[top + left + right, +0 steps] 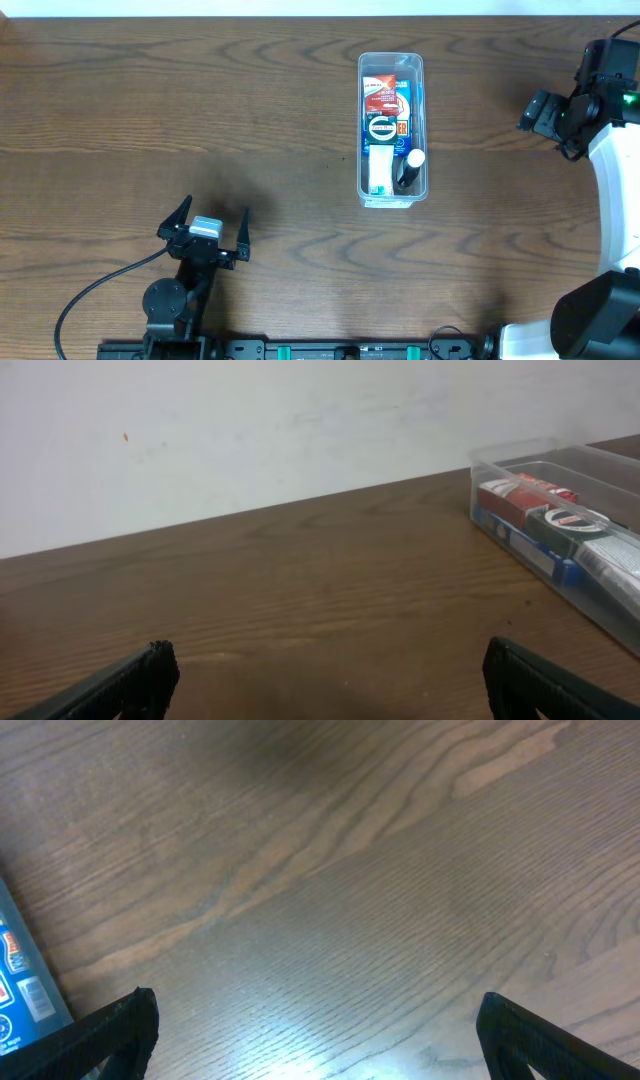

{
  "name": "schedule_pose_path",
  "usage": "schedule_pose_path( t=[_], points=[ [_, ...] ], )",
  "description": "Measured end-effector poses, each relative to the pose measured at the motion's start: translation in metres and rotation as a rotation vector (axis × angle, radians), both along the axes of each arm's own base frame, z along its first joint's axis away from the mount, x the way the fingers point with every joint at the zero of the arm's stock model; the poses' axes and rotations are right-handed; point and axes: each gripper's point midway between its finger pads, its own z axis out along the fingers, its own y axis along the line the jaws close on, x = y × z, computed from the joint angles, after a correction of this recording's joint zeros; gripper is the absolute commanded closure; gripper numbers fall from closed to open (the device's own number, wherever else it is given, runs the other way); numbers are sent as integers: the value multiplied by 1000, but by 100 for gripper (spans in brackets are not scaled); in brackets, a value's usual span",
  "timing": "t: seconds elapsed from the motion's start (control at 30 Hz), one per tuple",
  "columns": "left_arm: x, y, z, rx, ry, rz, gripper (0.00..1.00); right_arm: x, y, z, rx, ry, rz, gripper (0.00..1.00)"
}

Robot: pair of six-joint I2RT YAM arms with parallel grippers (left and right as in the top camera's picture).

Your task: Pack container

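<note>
The clear plastic container stands at the table's centre, long side running front to back. It holds a red and white box, a blue box, a dark box with a round white logo, a white item and a black marker with a white cap. It also shows at the right of the left wrist view. My left gripper is open and empty at the lower left, far from the container; its fingers show in its wrist view. My right gripper is open and empty at the far right.
The edge of a blue printed box shows at the left of the right wrist view; it can also be made out in the overhead view. A black cable trails from the left gripper. A pale wall lies beyond the table's far edge.
</note>
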Motion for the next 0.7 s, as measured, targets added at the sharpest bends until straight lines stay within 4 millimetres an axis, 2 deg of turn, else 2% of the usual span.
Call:
schedule_pose_path(
  t=[0.17,0.3,0.43,0.5,0.57,0.7],
  points=[
    [0,0,0,0,0,0,2,-2,1,6,-3,-18,1,1],
    [0,0,0,0,0,0,2,-21,13,33,-19,-95,23,1],
    [0,0,0,0,1,0,2,-57,41,77,-42,-249,87,1],
    [0,0,0,0,1,0,2,-81,52,90,-46,-311,115,1],
    [0,0,0,0,2,0,2,-105,56,98,-58,-359,125,1],
    [0,0,0,0,2,0,2,-147,59,95,-83,-377,137,1]
  ],
)
